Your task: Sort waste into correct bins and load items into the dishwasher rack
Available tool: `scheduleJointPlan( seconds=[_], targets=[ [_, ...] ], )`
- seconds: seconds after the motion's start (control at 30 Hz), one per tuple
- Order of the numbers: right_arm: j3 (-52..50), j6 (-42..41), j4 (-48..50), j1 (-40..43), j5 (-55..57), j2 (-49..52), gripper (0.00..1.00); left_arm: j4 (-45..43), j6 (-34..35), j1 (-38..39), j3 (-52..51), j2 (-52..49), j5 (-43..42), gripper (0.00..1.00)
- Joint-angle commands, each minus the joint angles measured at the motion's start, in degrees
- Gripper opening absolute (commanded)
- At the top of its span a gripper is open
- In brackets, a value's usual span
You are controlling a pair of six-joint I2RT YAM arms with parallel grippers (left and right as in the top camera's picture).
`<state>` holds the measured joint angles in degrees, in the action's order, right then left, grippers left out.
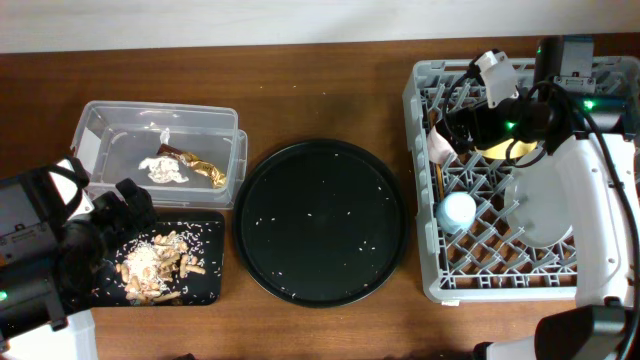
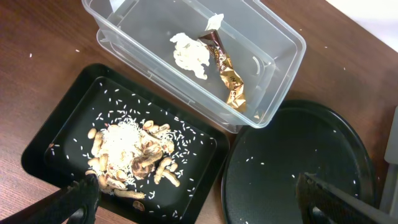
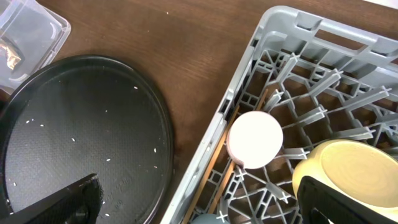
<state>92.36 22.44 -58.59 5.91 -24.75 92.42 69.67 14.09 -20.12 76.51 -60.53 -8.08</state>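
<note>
While your right fingers hang wide open, empty, over the rack, left fingers gape empty far left of it.

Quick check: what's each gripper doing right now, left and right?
Left gripper: open, fingers wide apart, holding nothing.
Right gripper: open, fingers wide apart, holding nothing.

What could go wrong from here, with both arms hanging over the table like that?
The open left gripper hangs over the shallow black tray; dipping lower, it might nudge it and scatter the food scraps. The open right gripper hovers by the dishwasher rack, near the pink cup and yellow bowl; a careless move could knock them. Loose grains on the round black tray could spill.
</note>
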Motion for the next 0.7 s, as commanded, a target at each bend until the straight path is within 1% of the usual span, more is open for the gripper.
scheduleJointPlan(
  seconds=[0.0, 0.1, 0.2, 0.5, 0.6, 0.67],
  targets=[
    [0.59, -0.46, 0.13, -0.28, -0.94, -1.16, 0.98, 0.07, -0.24, -0.39, 0.46, 0.13, 0.44, 0.99],
    [0.52, -0.46, 0.13, -0.26, -0.26, -1.68, 0.98, 0.07, -0.24, -0.39, 0.46, 0.13, 0.44, 0.99],
    [0.52, -0.46, 0.11, -0.28, -0.26, -5.16, 0.98, 0.07, -0.24, -0.39, 0.46, 0.13, 0.44, 0.99],
    [0.52, -0.39, 0.7, -0.28, 0.0, -27.5, 0.98, 0.07, -0.26, -0.39, 0.46, 0.13, 0.44, 0.99],
    [0.35, -0.44, 0.76, -0.72, 1.01, -38.42, 0.98, 0.07, -0.24, -0.39, 0.46, 0.13, 0.44, 0.99],
    [-0.55, -0.44, 0.81, -1.75, 1.01, -43.01, 0.98, 0.07, -0.24, -0.39, 0.46, 0.13, 0.44, 0.99]
  ],
)
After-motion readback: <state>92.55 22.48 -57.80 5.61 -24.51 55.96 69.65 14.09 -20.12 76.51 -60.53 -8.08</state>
